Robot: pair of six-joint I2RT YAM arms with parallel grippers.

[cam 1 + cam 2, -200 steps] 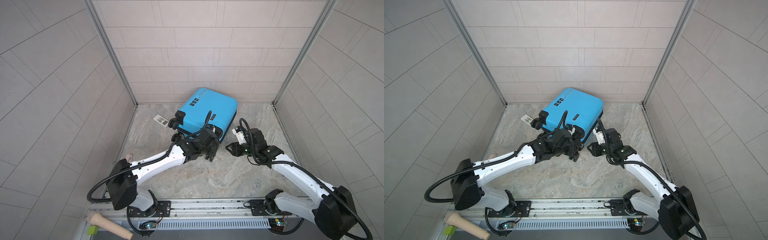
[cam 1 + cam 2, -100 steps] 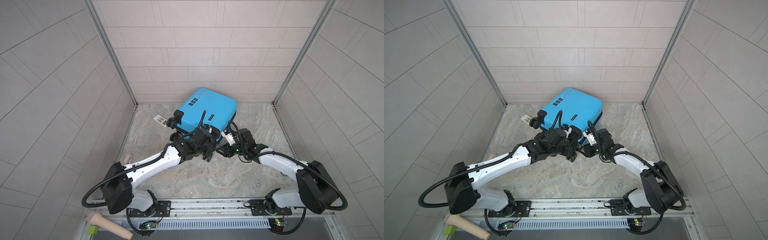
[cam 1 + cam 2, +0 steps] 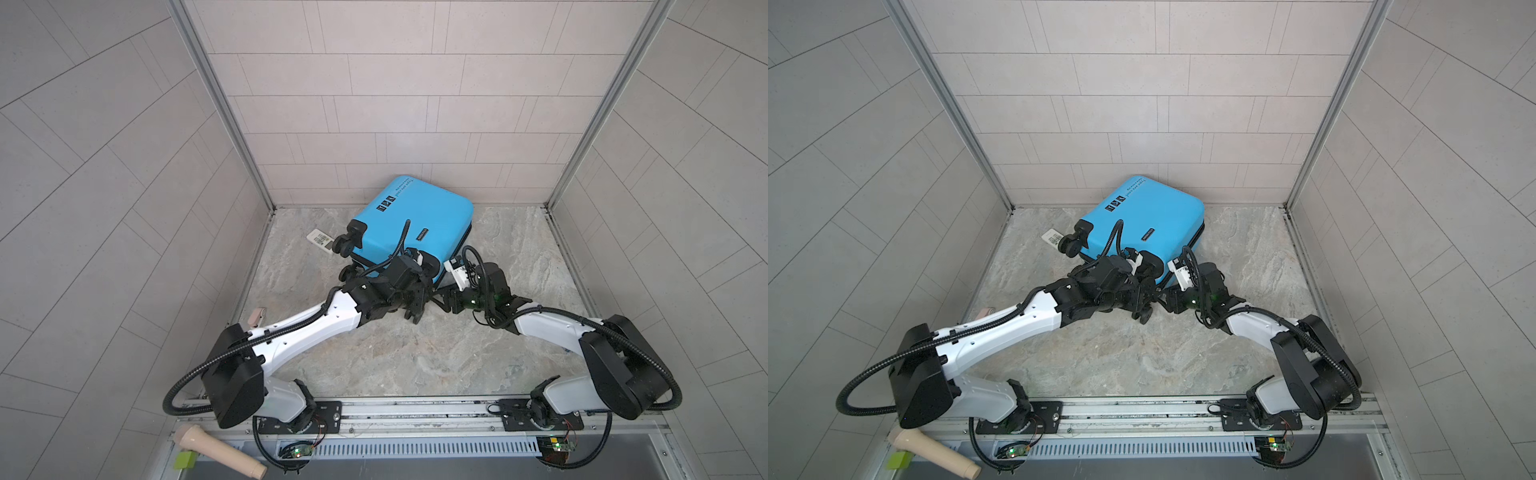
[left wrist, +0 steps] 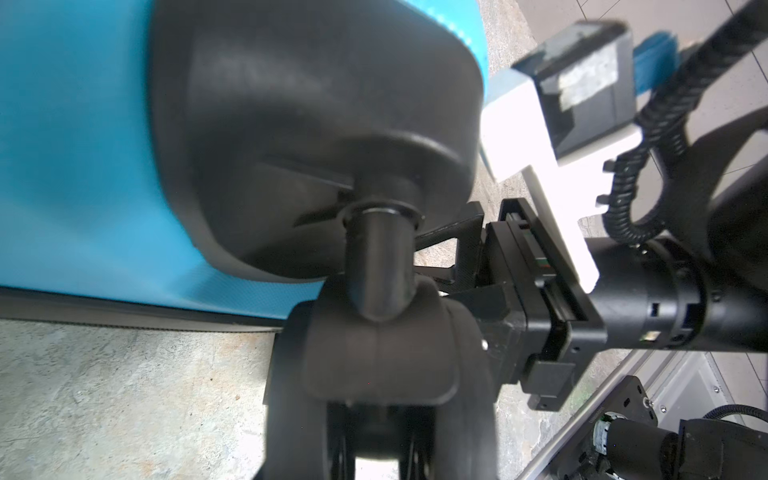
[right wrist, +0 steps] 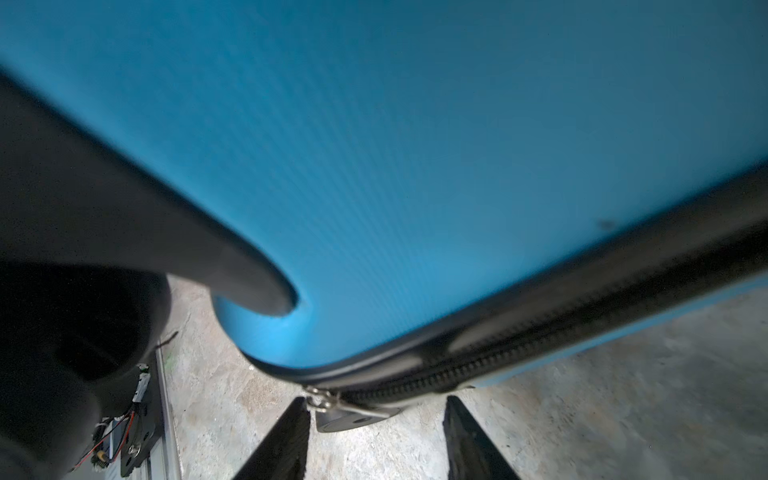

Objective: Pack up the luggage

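You face a three-sided booth. The back wall [image 3: 395,104] is laid with pale grey rectangular tiles in level rows, while on the side walls [image 3: 104,187] the same tiles run slantwise in both top views. Grey metal strips [image 3: 224,104] run up the two back corners. The bench [image 3: 415,353] is matt beige-grey stone with marbled veining. The light is soft and even, leaving only faint shadows.
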